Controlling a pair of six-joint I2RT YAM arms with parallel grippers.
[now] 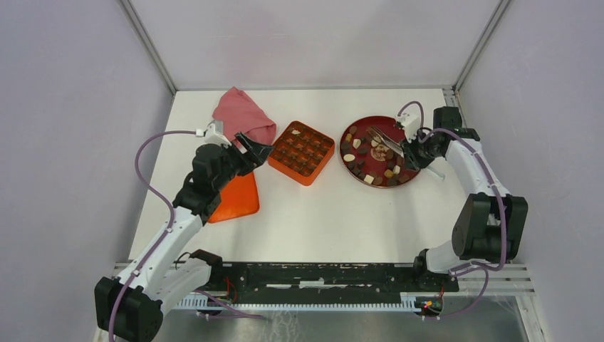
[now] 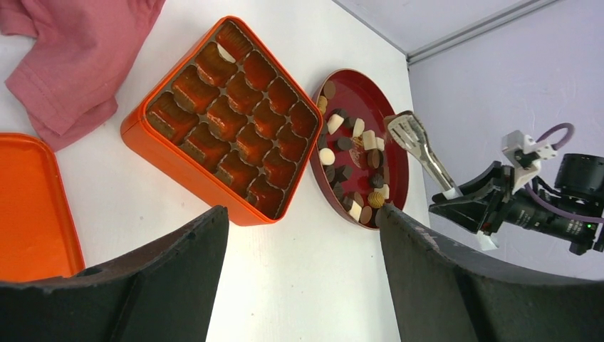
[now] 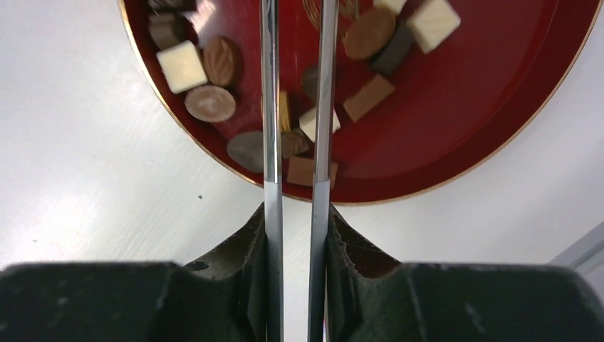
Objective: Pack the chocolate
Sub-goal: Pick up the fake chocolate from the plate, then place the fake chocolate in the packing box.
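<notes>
Chocolate pieces (image 3: 211,103) lie on the red plate (image 3: 456,142). Over it, the right gripper (image 3: 295,214) has its jaws clamped on tongs (image 3: 271,107) for picking. The left gripper (image 2: 300,214) waits with jaws wide, empty.

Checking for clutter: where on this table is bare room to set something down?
The widest bare table lies in front, bordered by lid, box, plate and the near edge. A strip behind box and plate is free. Crowded: box and plate sit close, and chocolate strews the plate under the tongs.

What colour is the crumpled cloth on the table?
The cloth is pink, seen best in the top external view.
</notes>
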